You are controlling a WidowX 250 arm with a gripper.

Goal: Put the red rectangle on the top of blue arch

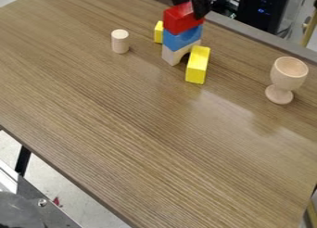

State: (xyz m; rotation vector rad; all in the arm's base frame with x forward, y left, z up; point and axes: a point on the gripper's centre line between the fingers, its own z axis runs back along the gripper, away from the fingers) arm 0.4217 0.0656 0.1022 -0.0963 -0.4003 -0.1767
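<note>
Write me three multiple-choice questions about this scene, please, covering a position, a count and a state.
1. Where is the red block?
A. At the bottom of the stack
B. Directly above the blue arch
C. Directly below the blue arch

2. How many yellow blocks are there?
A. Two
B. Four
C. Five

3. How does the wooden goblet stand?
A. Upside down
B. Lying on its side
C. Upright

Answers:
1. B: the red block tops the stack, with the blue arch under it and a pale arch lowest.
2. A: one is near the front of the pale arch and the other is behind the stack.
3. C: its round foot is down on the table and its open bowl is up.
</note>
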